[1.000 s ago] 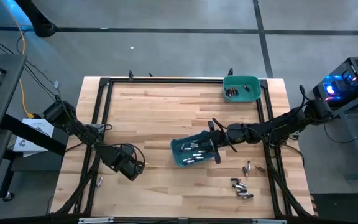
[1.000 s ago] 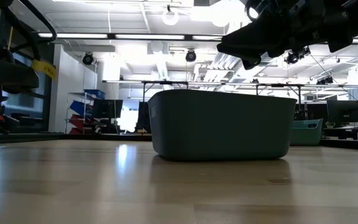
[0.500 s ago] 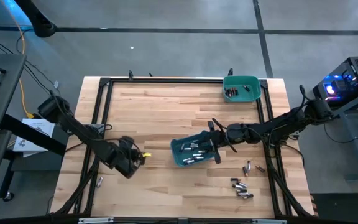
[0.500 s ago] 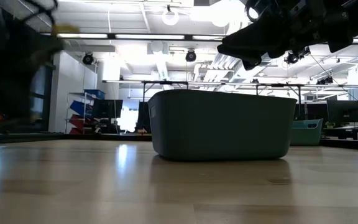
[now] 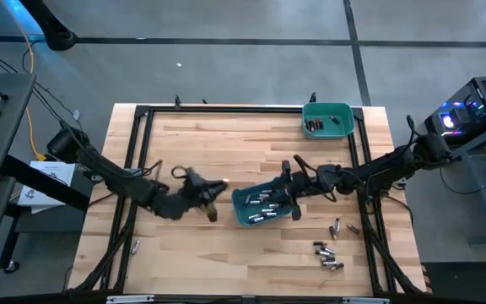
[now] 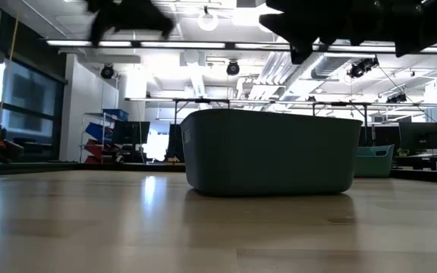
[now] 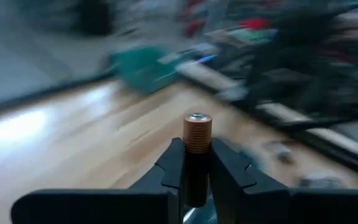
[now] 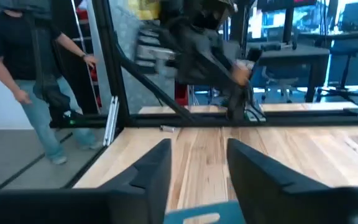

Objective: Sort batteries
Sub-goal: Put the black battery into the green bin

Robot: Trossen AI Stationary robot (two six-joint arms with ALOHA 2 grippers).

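Swinging rightward since a second ago, my left gripper (image 5: 213, 191) is now nearing the near bin (image 5: 241, 213), pinching a battery (image 7: 197, 134) upright between its fingers (image 7: 173, 165); that cell is showing a copper band and silvery cap. My right gripper (image 5: 287, 187) is hovering over this bin with its jaws apart, gripping nothing. Silvery and dark batteries (image 5: 262, 203) are lying inside; more cells (image 5: 327, 256) are sitting loose at the table's (image 5: 226, 143) near right.

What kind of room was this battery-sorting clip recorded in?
Most likely an open robotics lab or workshop. The low view shows an exposed ceiling with strip lights and rows of desks with monitors behind the teal bin; the right wrist view shows a person standing beside the black frame.
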